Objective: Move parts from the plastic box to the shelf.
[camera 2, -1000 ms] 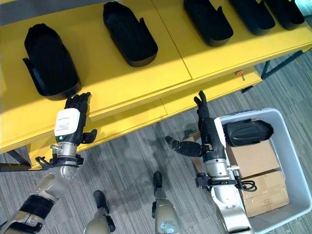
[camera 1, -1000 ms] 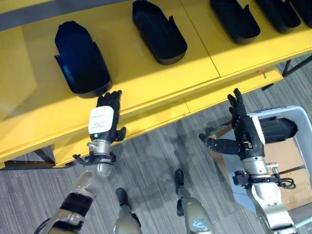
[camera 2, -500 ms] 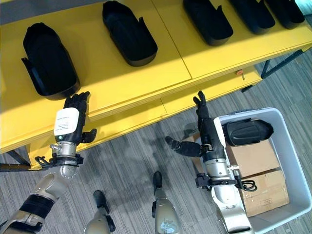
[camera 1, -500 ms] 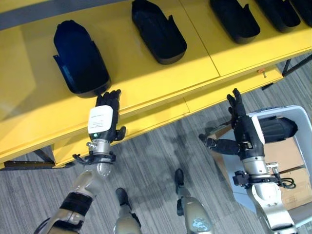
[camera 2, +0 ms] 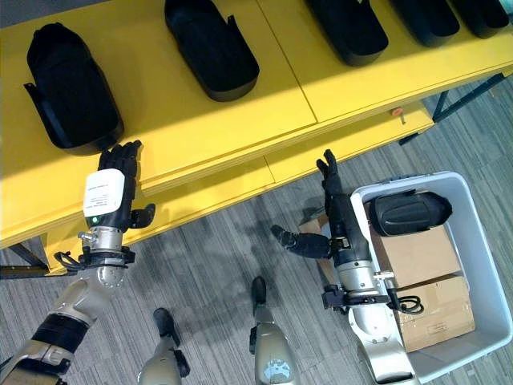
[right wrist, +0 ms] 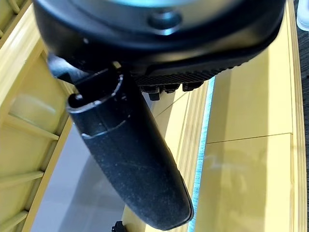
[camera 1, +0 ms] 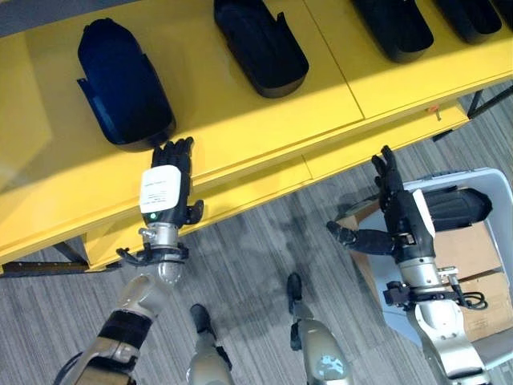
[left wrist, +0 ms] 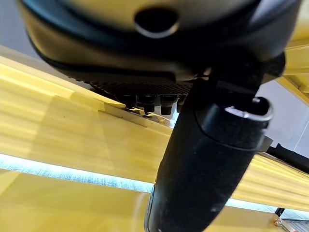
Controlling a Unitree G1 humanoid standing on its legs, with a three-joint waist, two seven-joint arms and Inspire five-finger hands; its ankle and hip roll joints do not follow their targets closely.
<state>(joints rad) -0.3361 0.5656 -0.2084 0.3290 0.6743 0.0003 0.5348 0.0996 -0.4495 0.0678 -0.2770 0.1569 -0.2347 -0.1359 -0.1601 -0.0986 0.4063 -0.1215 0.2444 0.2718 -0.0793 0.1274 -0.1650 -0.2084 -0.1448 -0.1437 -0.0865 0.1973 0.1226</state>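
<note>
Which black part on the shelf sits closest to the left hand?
The leftmost black part on the yellow shelf: the left hand sits just below its near end.

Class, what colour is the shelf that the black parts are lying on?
The shelf is bright yellow, shown best in the right eye view.

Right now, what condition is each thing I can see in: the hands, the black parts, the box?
Left hand: open, holding nothing, fingertips at the shelf's front edge.
Right hand: open, holding nothing, beside the plastic box.
Shelf: yellow, carrying a row of black parts.
Nearest shelf part: lying on the shelf, at the left fingertips.
Plastic box: open-topped.
Boxed part: lying in the box above cardboard boxes.
</note>
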